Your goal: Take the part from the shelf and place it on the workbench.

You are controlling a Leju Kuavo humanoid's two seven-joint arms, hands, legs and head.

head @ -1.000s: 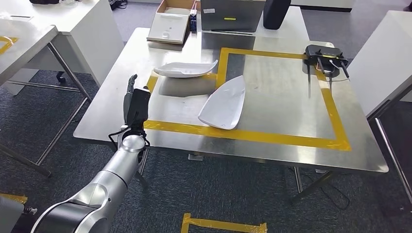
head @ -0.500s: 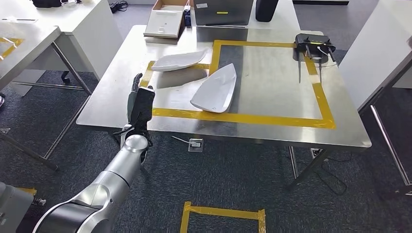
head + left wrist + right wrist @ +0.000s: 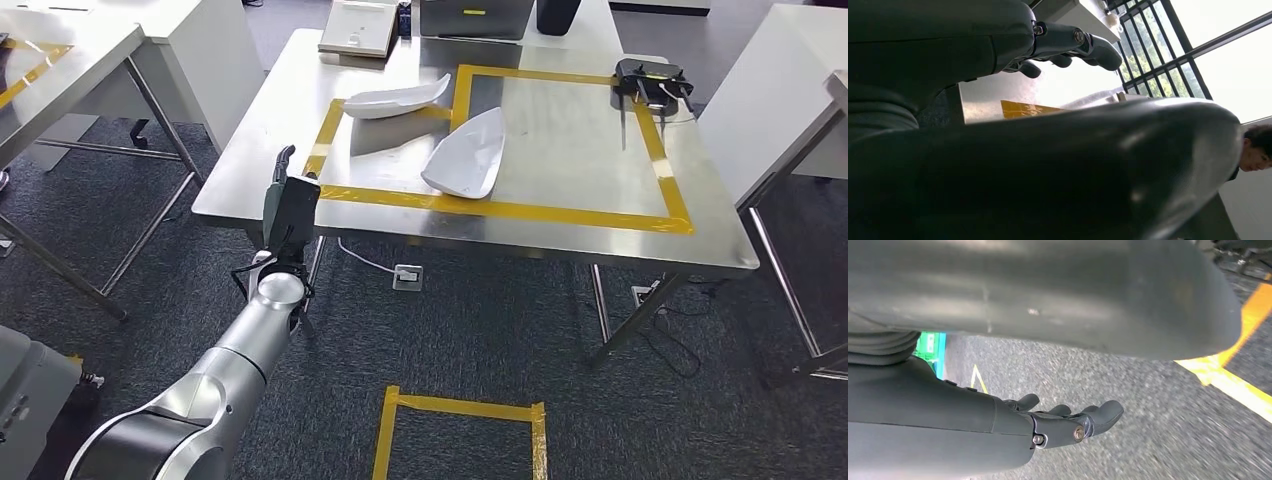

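Two white curved shell-like parts lie on the steel workbench (image 3: 570, 150): one part (image 3: 397, 97) across the far left corner of the yellow tape square (image 3: 500, 211), the other part (image 3: 466, 155) inside the square near its front left. My left hand (image 3: 288, 205) is raised in front of the bench's near left edge, fingers (image 3: 1068, 42) stretched out, holding nothing. My right hand (image 3: 1068, 425) hangs above the grey carpet, fingers apart and empty.
A black device with cables (image 3: 650, 80) sits at the bench's far right. A flat box (image 3: 358, 27) and a grey case (image 3: 475, 15) stand at the back. Other tables flank the left (image 3: 60, 60) and right (image 3: 780, 80). Yellow floor tape (image 3: 460, 410) lies ahead. A person (image 3: 1255, 150) stands nearby.
The whole picture has shifted: the camera has drawn back from the workbench, which now looks smaller and farther. My left hand keeps its raised pose. The two white parts have not moved on the bench.
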